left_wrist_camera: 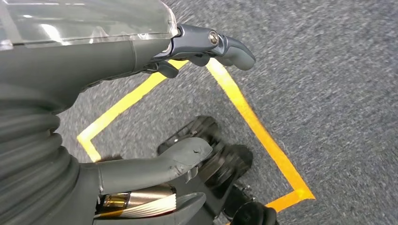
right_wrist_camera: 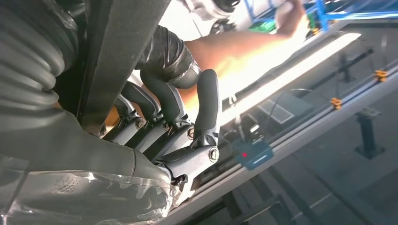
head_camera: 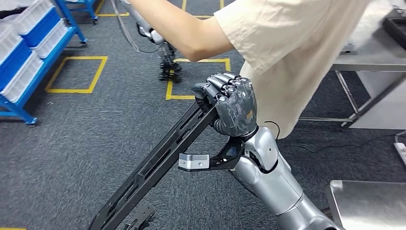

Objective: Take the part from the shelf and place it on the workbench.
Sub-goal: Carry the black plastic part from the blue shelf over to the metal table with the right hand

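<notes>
Grey carpet (head_camera: 72, 143) lies below the long black part (head_camera: 158, 165), gripped at its upper end by the right hand (head_camera: 230, 103), fingers (right_wrist_camera: 155, 101) clenched round it; left hand (left_wrist_camera: 141, 93) holds nothing; overhang risks swinging into the person (head_camera: 287, 52) or slipping before the bench (head_camera: 368, 201).

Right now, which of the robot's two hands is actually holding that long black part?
The right hand: its fingers wrap the upper end of the long black slotted part. The left hand hangs over the carpet and yellow floor tape, holding nothing.
</notes>
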Robot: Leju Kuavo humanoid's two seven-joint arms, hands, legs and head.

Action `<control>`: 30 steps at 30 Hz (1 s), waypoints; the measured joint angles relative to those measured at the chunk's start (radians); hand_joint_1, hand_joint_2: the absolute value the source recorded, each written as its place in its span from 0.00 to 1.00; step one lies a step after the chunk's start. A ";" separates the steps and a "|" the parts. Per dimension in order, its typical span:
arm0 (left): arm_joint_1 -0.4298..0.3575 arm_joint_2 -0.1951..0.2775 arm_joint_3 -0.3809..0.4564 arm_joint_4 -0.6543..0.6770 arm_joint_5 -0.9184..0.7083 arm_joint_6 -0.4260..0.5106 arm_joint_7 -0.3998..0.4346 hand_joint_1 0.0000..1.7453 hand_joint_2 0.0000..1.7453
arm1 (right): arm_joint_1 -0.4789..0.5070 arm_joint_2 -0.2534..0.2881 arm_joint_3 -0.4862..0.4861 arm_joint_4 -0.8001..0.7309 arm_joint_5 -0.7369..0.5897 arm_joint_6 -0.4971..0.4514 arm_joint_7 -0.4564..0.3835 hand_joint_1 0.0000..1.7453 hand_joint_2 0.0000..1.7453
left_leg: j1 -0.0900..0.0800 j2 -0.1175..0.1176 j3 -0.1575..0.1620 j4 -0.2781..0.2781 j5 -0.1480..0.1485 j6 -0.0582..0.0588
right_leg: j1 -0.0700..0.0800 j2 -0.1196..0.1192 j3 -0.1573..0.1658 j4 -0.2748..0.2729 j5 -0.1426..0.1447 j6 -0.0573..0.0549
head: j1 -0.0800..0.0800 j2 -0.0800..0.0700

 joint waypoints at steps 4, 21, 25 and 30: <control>-0.002 0.005 -0.001 0.000 0.000 0.000 0.001 0.00 1.00 | -0.003 0.002 0.000 0.000 0.000 0.000 0.000 1.00 1.00 | -0.003 -0.034 0.041 -0.096 0.023 0.012 | -0.009 0.046 -0.014 0.001 0.008 0.022 | 0.000 0.000; 0.001 0.006 -0.002 0.000 -0.002 0.003 0.003 0.00 1.00 | 0.005 0.001 0.000 -0.003 -0.001 -0.004 0.002 1.00 1.00 | -0.006 0.147 0.066 -0.097 -0.004 -0.013 | -0.008 -0.133 -0.013 0.004 -0.003 0.024 | 0.005 0.000; 0.005 0.006 -0.002 0.000 -0.001 0.003 0.003 0.00 1.00 | 0.006 0.004 0.000 -0.004 -0.001 -0.005 0.002 1.00 1.00 | 0.002 0.058 -0.011 0.083 -0.108 -0.022 | -0.011 -0.089 -0.010 -0.001 0.002 0.004 | 0.005 0.000; 0.011 0.007 -0.002 0.000 -0.001 0.003 0.003 0.00 1.00 | 0.012 0.005 0.000 -0.002 -0.001 -0.005 0.002 1.00 1.00 | 0.002 0.022 -0.021 0.062 -0.034 -0.011 | -0.008 -0.017 -0.009 0.006 0.002 0.003 | 0.005 0.000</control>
